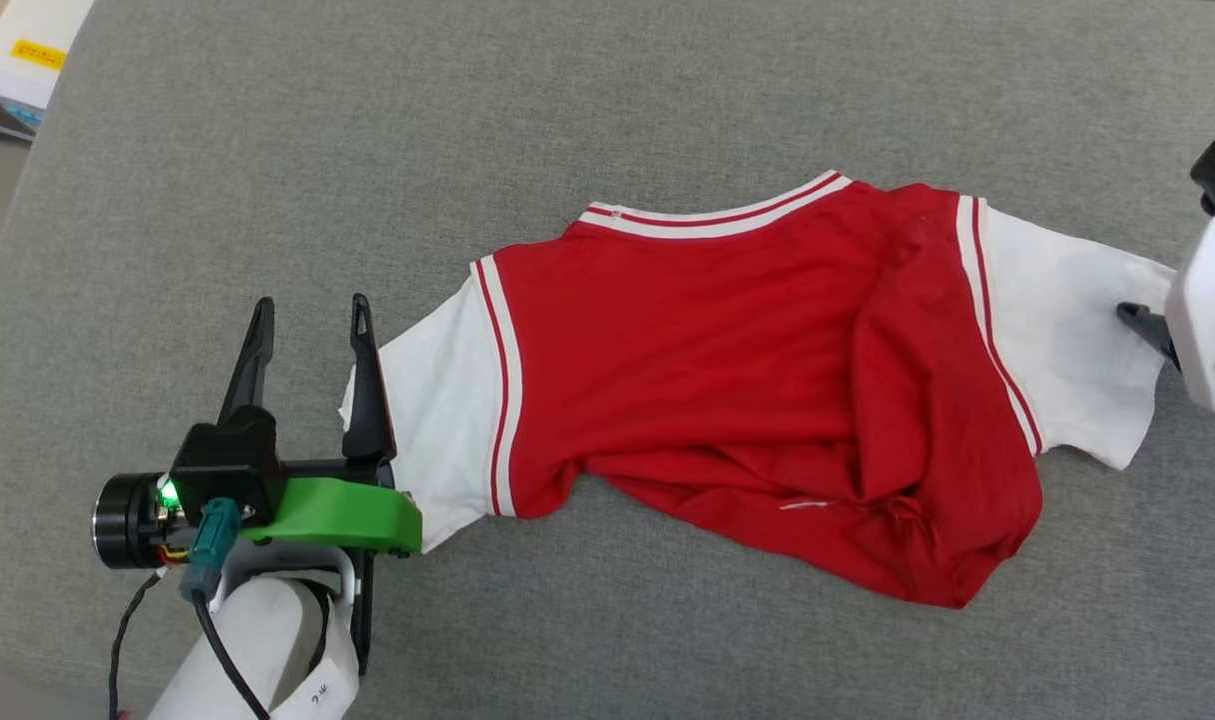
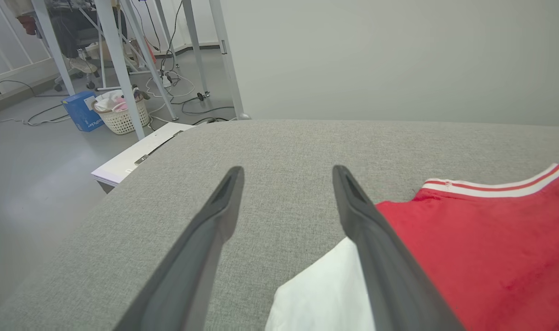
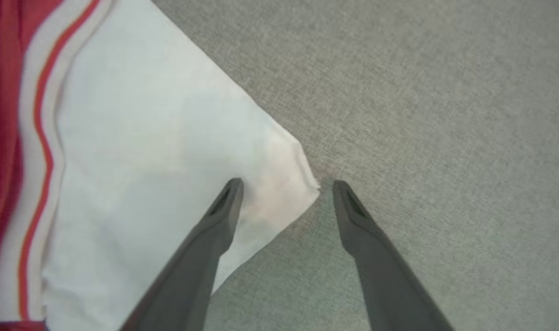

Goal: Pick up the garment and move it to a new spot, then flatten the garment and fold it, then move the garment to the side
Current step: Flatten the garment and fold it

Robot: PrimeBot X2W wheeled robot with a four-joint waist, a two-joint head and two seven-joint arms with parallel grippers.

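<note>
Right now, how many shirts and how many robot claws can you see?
Garment: 1
Grippers: 2, the left gripper and the right gripper
Total: 3

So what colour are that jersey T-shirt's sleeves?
The sleeves are white, edged with red-and-white striped trim; the head view shows them best.

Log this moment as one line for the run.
shirt: rumpled on grey surface | left pincer: open, at edge of one sleeve | right pincer: open, astride corner of other sleeve | fold: not begun
</note>
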